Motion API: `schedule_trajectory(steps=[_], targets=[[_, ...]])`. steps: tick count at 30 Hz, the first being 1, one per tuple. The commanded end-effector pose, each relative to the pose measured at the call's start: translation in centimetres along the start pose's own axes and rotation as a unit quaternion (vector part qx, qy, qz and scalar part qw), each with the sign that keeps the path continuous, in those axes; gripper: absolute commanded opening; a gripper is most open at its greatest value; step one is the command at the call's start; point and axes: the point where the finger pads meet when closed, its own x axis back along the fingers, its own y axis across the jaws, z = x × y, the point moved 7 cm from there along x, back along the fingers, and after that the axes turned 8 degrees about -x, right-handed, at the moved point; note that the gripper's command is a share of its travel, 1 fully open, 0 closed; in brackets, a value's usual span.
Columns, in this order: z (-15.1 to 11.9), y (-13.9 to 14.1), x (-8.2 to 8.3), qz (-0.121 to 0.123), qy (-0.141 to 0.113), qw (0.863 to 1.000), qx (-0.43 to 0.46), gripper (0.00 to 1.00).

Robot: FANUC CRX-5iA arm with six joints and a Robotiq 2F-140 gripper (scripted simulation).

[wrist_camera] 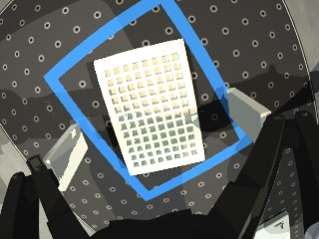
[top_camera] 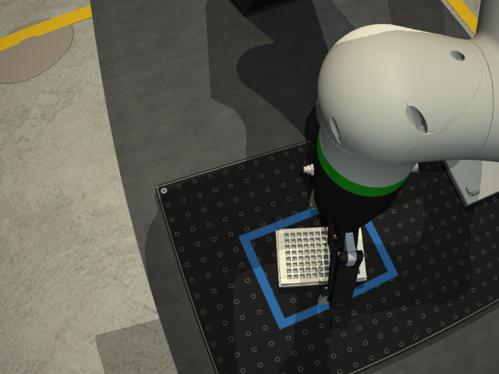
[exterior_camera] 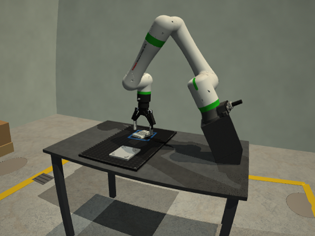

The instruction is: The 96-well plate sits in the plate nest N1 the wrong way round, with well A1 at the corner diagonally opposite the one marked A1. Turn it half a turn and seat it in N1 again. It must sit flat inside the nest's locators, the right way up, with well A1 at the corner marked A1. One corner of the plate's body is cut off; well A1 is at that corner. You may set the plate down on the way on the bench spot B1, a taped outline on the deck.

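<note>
The pincer (exterior_camera: 143, 124) hangs wide open over the plate (exterior_camera: 141, 133) inside the blue outline (exterior_camera: 131, 137).

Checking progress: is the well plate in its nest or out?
Out. The plate lies flat inside the blue taped outline; the grey nest sits bare.

White plate (top_camera: 302, 256) with a square-hole grid; blue tape outline (top_camera: 257, 266); black board (top_camera: 209, 241) dotted with small pale rings; white arm (exterior_camera: 193, 58) with green bands; black gripper (exterior_camera: 143, 124); yellow floor lines (exterior_camera: 274, 179).
</note>
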Motion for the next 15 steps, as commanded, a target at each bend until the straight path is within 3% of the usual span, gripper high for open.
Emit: schedule_trajectory(steps=[1, 14, 15], targets=[[0.00, -0.03, -0.69, 0.000, 0.000, 1.000, 0.000, 1.00], [0.00, -0.03, -0.77, 0.000, 0.000, 1.000, 0.000, 1.00], [0.00, -0.03, -0.77, 0.000, 0.000, 1.000, 0.000, 0.00]])
